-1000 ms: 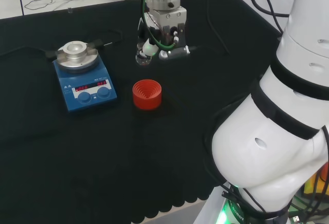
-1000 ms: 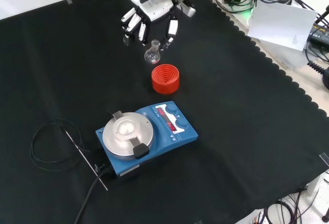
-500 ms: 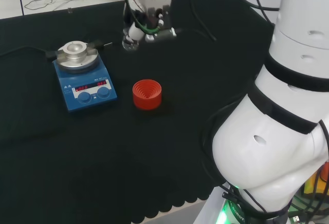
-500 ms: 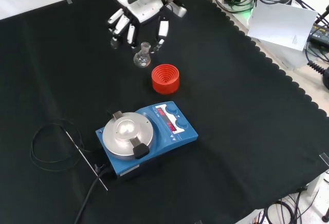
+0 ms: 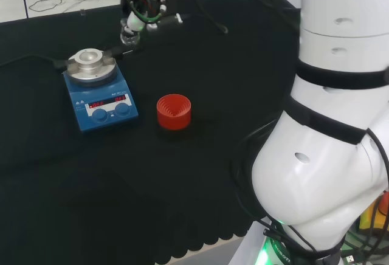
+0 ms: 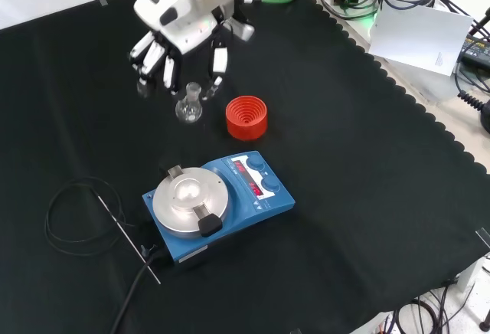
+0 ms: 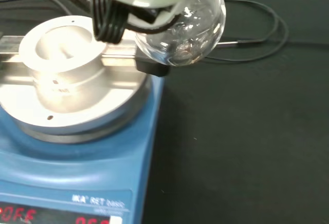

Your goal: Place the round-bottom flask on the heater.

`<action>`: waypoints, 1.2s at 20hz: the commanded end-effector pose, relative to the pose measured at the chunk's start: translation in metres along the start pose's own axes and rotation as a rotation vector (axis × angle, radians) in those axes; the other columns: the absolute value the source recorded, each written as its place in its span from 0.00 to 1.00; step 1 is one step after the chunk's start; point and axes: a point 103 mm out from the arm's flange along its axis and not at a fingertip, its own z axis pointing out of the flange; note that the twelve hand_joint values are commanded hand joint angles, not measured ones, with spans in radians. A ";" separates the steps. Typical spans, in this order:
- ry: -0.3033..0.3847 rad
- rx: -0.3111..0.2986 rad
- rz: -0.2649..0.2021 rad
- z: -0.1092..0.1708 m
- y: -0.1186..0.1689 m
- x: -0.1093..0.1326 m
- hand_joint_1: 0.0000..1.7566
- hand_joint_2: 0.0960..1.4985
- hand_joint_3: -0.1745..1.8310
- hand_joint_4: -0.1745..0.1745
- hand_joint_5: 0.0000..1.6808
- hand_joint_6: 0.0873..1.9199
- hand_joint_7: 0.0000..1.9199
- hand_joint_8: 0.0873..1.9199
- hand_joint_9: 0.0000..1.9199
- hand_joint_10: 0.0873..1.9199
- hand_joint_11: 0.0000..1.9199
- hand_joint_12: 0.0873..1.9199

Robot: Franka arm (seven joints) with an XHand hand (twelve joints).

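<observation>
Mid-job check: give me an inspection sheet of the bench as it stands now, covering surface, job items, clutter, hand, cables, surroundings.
Surface: black cloth, flat, scalloped edge.
Job's things: round-bottom flask held in the air above the cloth, not yet over the heater; heater's metal top plate bare.
Clutter: red ribbed ring stand beside the heater, nothing in it.
Hand: hand with fingers curled round the flask's neck.
Cables: thin black cable with probe coiled on the cloth, left of the heater in the front view.
Surroundings: sheet of paper and more cables off the cloth's far right edge.
</observation>
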 end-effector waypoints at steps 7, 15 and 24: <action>-0.035 0.068 -0.127 0.017 0.046 0.057 0.63 0.40 0.47 0.74 0.69 0.46 0.18 0.33 0.31 0.30 0.09 0.72; -0.041 0.079 -0.175 0.021 0.066 0.078 0.63 0.40 0.47 0.76 0.69 0.46 0.18 0.33 0.31 0.30 0.09 0.72; -0.048 0.091 -0.196 0.025 0.081 0.091 0.63 0.40 0.47 0.77 0.69 0.46 0.19 0.33 0.31 0.30 0.09 0.72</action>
